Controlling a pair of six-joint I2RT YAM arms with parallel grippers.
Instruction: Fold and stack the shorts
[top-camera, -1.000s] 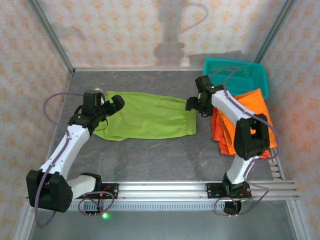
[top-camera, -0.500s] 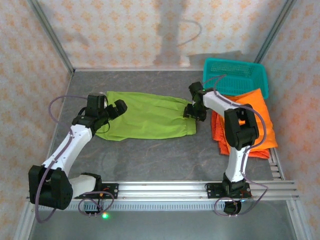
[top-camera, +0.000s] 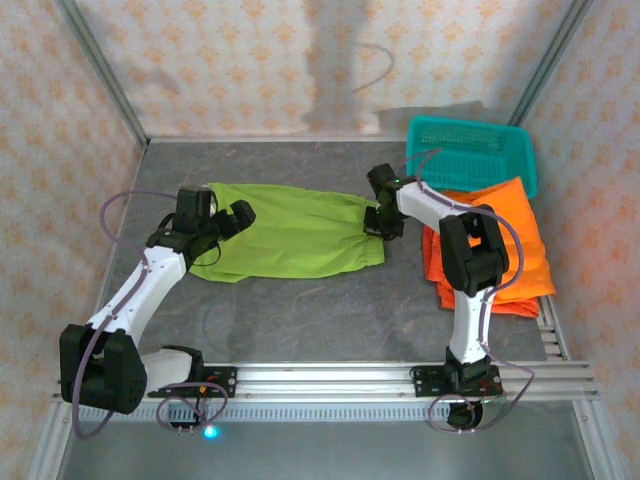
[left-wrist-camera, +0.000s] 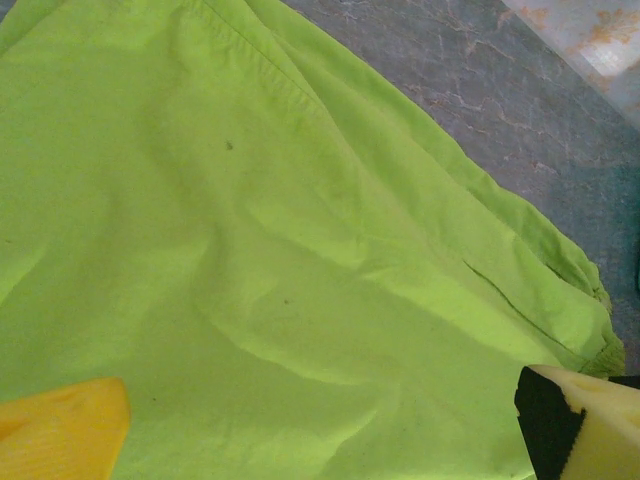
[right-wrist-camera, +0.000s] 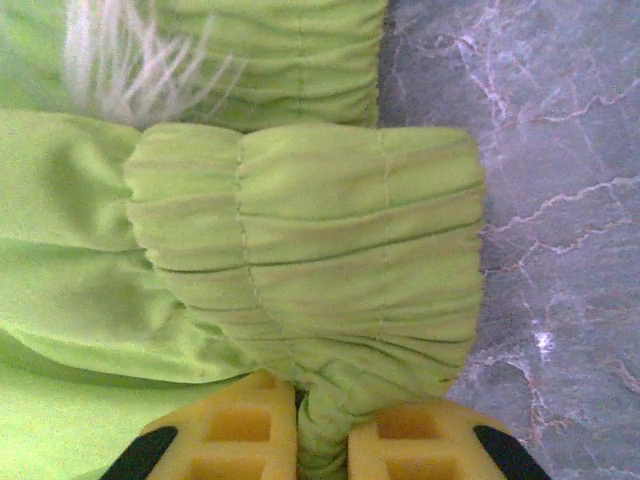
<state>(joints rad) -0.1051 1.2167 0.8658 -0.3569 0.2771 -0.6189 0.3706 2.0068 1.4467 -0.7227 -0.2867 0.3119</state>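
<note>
While the left gripper (top-camera: 232, 216) hangs over the leg end of the lime-green shorts (top-camera: 295, 235), its yellow fingers (left-wrist-camera: 60, 430) are spread wide with nothing caught between them. They do not brush the cloth. The shorts lie flat and full length across the middle of the grey table (top-camera: 320, 320), legs to the left and waist to the right, with a few soft creases.

At the waist end the right gripper (top-camera: 381, 222) is clenched on the gathered waistband (right-wrist-camera: 320, 250). From its wrist I can see a bunch of the ruffled elastic squeezed between the two pads, and the pale drawstring (right-wrist-camera: 130, 60) lies frayed just beyond. Further right sits the heap of orange shorts (top-camera: 505, 250), loosely piled near the table's edge, with the teal basket (top-camera: 470, 150) behind it.

To my eye this is the start of folding the green pair — one end is gripped, the other is not yet. The next move seems to call for the left gripper to come down and pinch the hem, or pin it, so the cloth does not drag. Then the right can carry the waist over towards the legs, keeping the edges square — a thin, slippery fabric like this could easily skew.
</note>
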